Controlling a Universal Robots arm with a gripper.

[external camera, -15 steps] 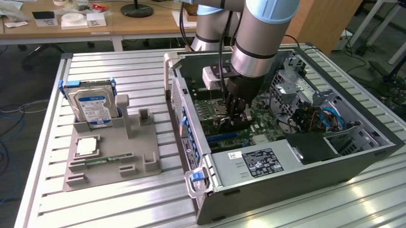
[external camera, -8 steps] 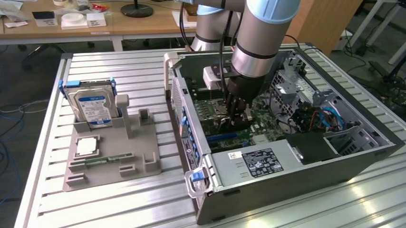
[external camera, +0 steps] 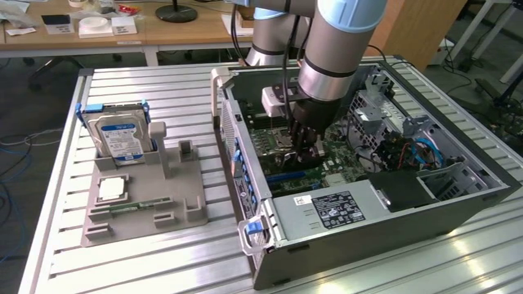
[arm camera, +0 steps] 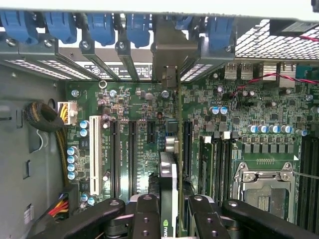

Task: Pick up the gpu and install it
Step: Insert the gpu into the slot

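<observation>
Reaching straight down into the computer case [external camera: 359, 248], the gripper [arm camera: 172, 214] clamps the gpu [arm camera: 168, 172] edge-on — over the motherboard [arm camera: 134, 104].

- table [external camera: 163, 86]: ribbed pale metal, softly shiny
- computer case [external camera: 359, 245]: grey matt sheet metal
- holder [external camera: 147, 211]: matt grey plastic
- hard drive [external camera: 121, 138]: bright metal, paper label
- gpu [arm camera: 168, 174]: dull metal bracket, glossy edge
- gripper [arm camera: 173, 201]: matt black

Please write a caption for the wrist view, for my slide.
Claw grips the gpu edge-on at the motherboard inside the open computer case.
</observation>
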